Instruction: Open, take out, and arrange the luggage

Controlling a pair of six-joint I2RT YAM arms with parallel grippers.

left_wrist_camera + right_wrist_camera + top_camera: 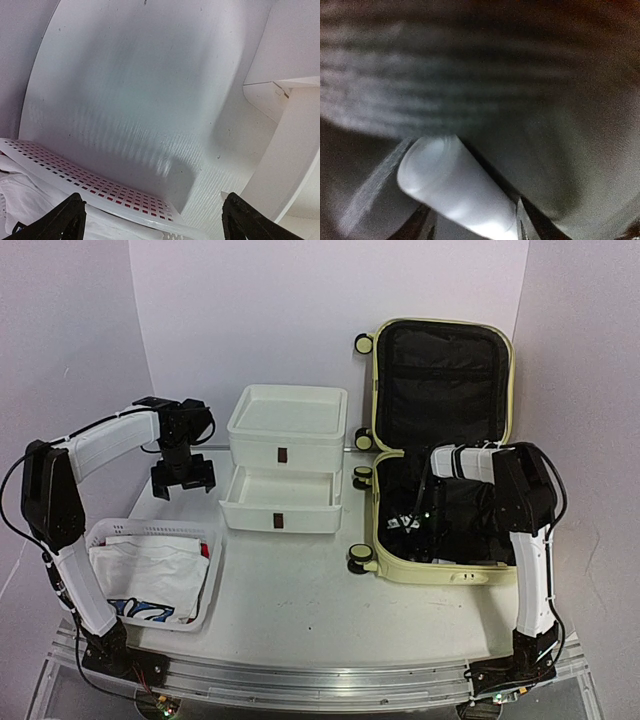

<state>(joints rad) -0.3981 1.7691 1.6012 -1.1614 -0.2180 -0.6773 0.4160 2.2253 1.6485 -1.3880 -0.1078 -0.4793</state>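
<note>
Luggage [440, 573] lies open on the tabletop [300, 600] just to the right of the white drawer box [288, 430]. Its pale yellow shell is spread in two halves. The lid half stands on the side farther from the arm bases and shows its black lining [440, 370]. The other half lies nearer the arm bases. The black-and-yellow wheels [358, 558] face the drawer box, close to it but not touching. The right arm bends down into the nearer half, and dark contents there are too dim to make out from above. In the right wrist view, the right gripper [475, 225] has its jaws partly drawn in on either side of a white, rounded cylinder [450, 180], which lies slanted between them against the dark interior. That picture is blurred, so whether the jaws actually clamp the cylinder or only flank it cannot be told. To the left of the drawer box, the left gripper [182, 485] hangs over the basket's far edge with its jaws spread wide and nothing between them. Its wrist view shows both black fingertips [65, 220] far apart. The box's lower drawer [280, 510] is pulled out toward the arm bases, while the upper tray sits flush. Left of the drawer box and nearer the arm bases sits a white perforated basket [150, 532] holding a crumpled white cloth [150, 575] with some blue print.
</note>
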